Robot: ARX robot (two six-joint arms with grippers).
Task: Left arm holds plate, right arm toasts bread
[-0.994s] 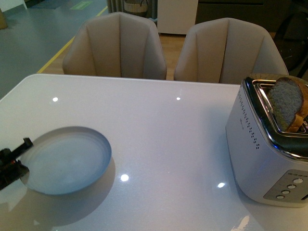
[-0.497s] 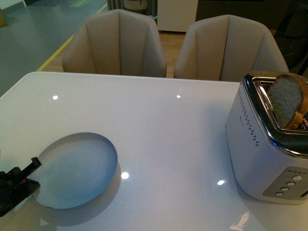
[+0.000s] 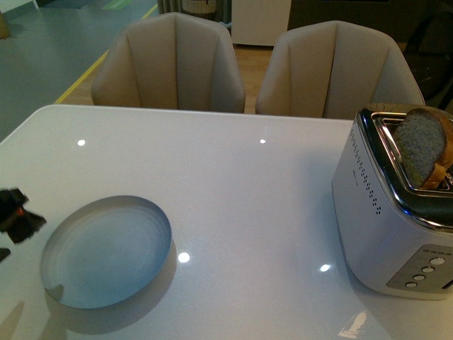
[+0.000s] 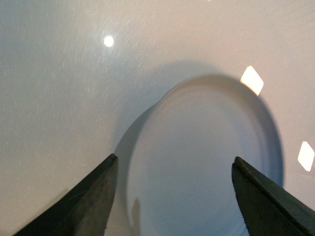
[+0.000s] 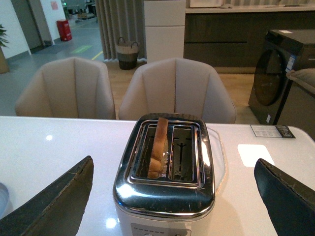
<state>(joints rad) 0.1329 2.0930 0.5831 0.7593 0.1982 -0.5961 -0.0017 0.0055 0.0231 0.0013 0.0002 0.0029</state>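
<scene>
The pale blue-grey plate [image 3: 106,249] lies flat on the white table at the front left. My left gripper [image 3: 15,216] shows at the left edge, just left of the plate and above the table. In the left wrist view the plate [image 4: 202,162] lies below the left gripper [image 4: 174,196], whose jaws are wide open and empty on either side of it. The bread slice [image 3: 421,150] stands upright in a slot of the silver toaster [image 3: 396,219] at the right. In the right wrist view my right gripper [image 5: 174,196] is open, above and in front of the toaster [image 5: 165,182] with the bread [image 5: 158,146] in its left slot.
Two beige chairs [image 3: 170,67] stand behind the table's far edge. The glossy white table [image 3: 255,205] reflects ceiling lights. A washing machine [image 5: 278,73] and a basket [image 5: 127,51] are far back in the room.
My left gripper has let go of the plate's left rim and lifted up and away to the left. The plate has stayed where it was shifted to. The bread and toaster are unchanged.
</scene>
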